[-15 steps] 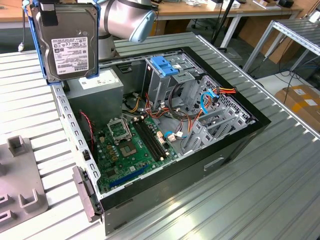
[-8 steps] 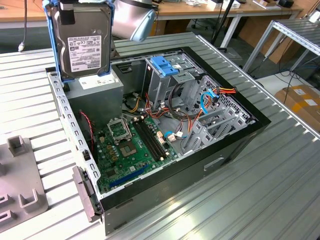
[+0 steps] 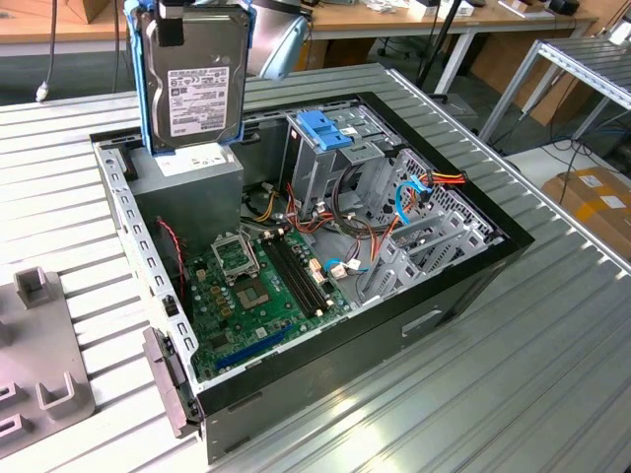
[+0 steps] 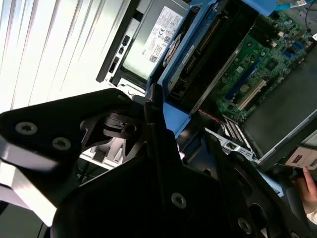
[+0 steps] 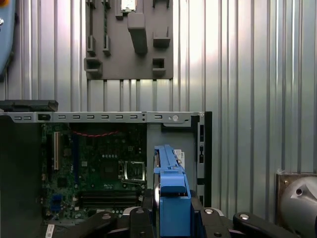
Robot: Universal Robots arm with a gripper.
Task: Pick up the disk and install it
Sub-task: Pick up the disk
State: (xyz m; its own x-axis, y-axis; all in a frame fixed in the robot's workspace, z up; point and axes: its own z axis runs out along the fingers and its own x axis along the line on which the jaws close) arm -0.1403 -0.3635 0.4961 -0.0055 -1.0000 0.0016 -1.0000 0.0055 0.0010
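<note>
Slatted metal table point(image 3: 552, 374) | disk point(image 3: 192, 84) aloft, top cropped | claw point(image 5: 171, 210) clamps it

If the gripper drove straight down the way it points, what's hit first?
Probably the grey power supply: the disk, held in the gripper, hangs upright above it, so its lower edge would land first. Depth is unclear.

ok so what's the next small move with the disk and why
Probably carry it sideways toward the exterior view's right. The gripper holds the disk upright above the power supply, while the metal drive cage with its blue bracket stands further right, so the disk seems not yet over it.
</note>
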